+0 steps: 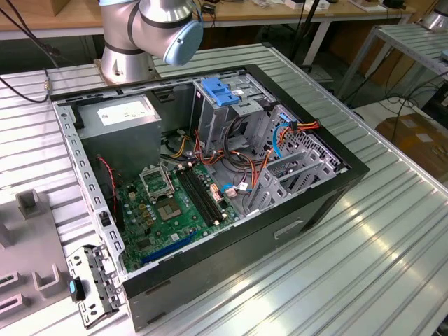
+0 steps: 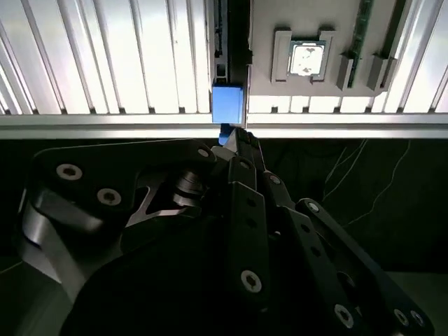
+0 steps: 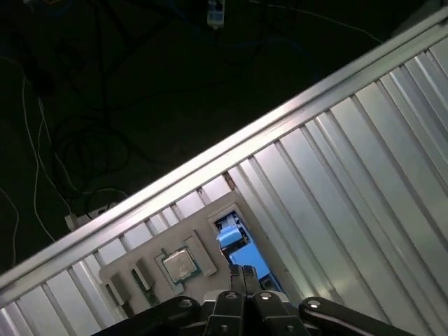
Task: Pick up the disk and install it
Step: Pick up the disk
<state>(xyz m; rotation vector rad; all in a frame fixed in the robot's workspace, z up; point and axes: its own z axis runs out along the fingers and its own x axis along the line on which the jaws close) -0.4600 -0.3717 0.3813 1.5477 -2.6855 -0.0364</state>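
Standing edgewise in tray (image 2: 262, 28) (chip (image 2: 306, 59) alongside): disk (image 2: 227, 105); gripper (image 2: 234, 137) near.

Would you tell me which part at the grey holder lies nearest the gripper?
The disk, with its blue rail, just ahead of the gripper; the square chip sits aside.

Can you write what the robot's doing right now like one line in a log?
hand: close to disk | disk: in grey tray | computer case: open
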